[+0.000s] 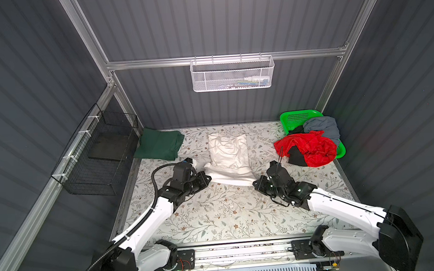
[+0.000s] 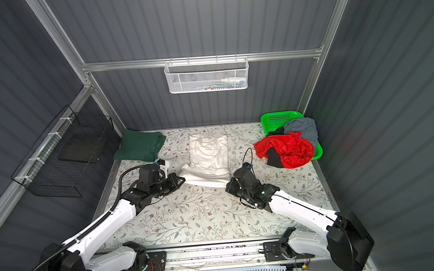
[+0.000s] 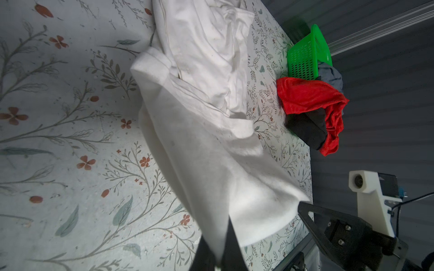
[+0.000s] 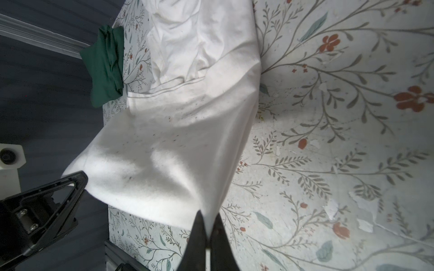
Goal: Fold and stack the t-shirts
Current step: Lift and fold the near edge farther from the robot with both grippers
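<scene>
The off-white t-shirt (image 1: 228,153) is lying in the middle of the bench (image 1: 228,212), with its far part sitting rumpled on the flowered cover and its near hem being held at both corners. The left hand (image 1: 208,177) is pinching the near left corner. In the left wrist view the white cloth is running straight down between its dark fingers (image 3: 234,248), which are pressing together on it. The right hand (image 1: 255,184) is pinching the near right corner in the same way, and in the right wrist view its fingers (image 4: 197,239) are closing tight on the fabric. The hem is stretching between the two hands and seems to be rising slightly off the bench there, while the rest of the shirt is sloping back down onto the cover. A dark green t-shirt (image 1: 159,144) is lying folded in the far left corner of the bench, well apart from the white one. In the far right corner a green basket (image 1: 297,117) is holding a grey-blue t-shirt (image 1: 322,127), while a red t-shirt (image 1: 307,146) and a black t-shirt (image 1: 296,157) are spilling over its near rim onto the bench, near the right hand but not touching it.
</scene>
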{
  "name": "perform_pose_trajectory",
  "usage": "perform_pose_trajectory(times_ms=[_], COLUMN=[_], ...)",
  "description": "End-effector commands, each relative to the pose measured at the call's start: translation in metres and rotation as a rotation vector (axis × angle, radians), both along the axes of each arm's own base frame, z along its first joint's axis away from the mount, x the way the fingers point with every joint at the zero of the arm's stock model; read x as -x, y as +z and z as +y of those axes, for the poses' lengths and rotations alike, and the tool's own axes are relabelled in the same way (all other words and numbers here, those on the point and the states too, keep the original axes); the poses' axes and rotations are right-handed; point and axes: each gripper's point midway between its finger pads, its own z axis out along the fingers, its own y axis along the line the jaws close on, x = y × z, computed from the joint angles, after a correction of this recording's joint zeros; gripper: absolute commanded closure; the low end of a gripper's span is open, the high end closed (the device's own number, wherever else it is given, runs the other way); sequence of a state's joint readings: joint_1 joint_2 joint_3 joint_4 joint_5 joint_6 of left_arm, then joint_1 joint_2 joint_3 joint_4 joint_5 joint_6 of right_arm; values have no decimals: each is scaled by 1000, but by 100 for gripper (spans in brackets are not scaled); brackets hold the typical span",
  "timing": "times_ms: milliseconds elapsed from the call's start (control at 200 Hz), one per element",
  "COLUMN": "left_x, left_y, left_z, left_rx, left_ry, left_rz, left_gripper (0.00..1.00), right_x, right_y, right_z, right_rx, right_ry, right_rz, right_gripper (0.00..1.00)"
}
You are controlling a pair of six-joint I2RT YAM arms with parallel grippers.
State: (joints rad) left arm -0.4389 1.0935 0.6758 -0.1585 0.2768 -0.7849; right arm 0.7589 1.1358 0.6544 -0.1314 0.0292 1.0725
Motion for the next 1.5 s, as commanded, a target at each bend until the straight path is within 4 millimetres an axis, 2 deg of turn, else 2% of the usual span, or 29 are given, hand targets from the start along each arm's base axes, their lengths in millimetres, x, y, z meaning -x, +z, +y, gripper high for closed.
perform_pose_trajectory(times_ms=[0,320,470,655,880,1020,1211,1356,1496], left_x=[18,57,73,76,56,38,6,-17,-40], left_y=[-3,12,5,6,0,13,34,41,47], left_z=[5,12,11,13,-6,-12,-24,-39,-43], left_rx=[-9,67,117,94,113,82,31,33,28], left_ry=[-15,-24,-14,-17,-45,-39,-47,-60,-45], left_rz=[15,-22,1,-4,47,22,-20,-24,-41], left_gripper=[100,100,100,100,100,100,100,100,100], right_x=[9,46,60,63,55,45,22,0,-20], right_y=[5,31,37,43,50,58,73,81,86], right_z=[-8,7,14,13,-7,-14,-19,-19,-21], right_rx=[38,56,81,94,163,146,126,137,127], right_ry=[-32,18,29,15,-66,-84,-78,-61,-54], right_rz=[-36,-121,-147,-157,-171,-166,-151,-137,-127], right_gripper=[100,100,100,100,100,100,100,100,100])
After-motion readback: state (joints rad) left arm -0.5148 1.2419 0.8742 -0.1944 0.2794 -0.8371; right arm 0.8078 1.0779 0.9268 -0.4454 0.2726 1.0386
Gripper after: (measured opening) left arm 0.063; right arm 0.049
